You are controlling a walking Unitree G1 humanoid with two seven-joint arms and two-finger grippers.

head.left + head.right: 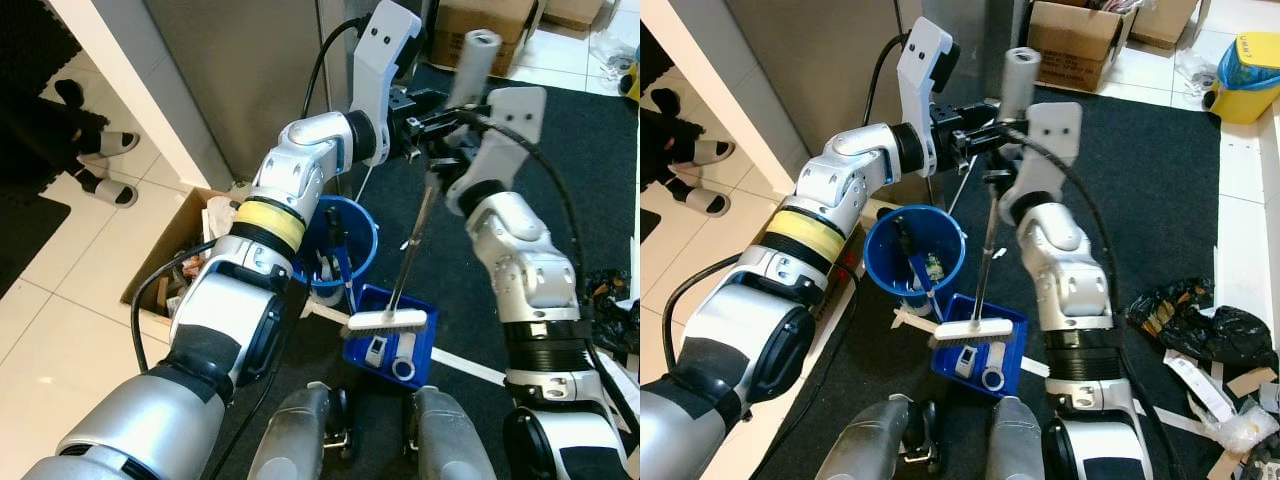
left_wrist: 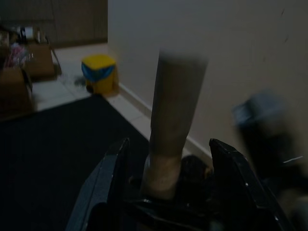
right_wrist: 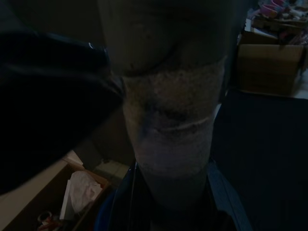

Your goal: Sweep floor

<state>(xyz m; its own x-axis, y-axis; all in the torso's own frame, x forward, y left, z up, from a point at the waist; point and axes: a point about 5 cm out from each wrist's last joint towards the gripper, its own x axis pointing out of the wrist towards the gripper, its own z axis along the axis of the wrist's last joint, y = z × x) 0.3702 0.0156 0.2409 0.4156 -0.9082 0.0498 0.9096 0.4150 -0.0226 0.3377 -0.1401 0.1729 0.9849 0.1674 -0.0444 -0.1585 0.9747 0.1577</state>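
broom [image 1: 388, 321]: white head, grey handle | dustpan [image 1: 391, 349] beneath it: blue | bucket [image 1: 915, 252] beside: blue | carpet [image 1: 1130, 200] under: black

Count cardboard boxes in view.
3: an open cardboard box on the tiles left of the blue bucket; two cardboard boxes beyond the dark carpet. More may be hidden.

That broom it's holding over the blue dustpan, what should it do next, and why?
Probably lift the broom slightly and swing its head off the blue dustpan onto the dark mat. Both grippers, left and right, meet at the handle's top, and paper scraps lie to the robot's right.
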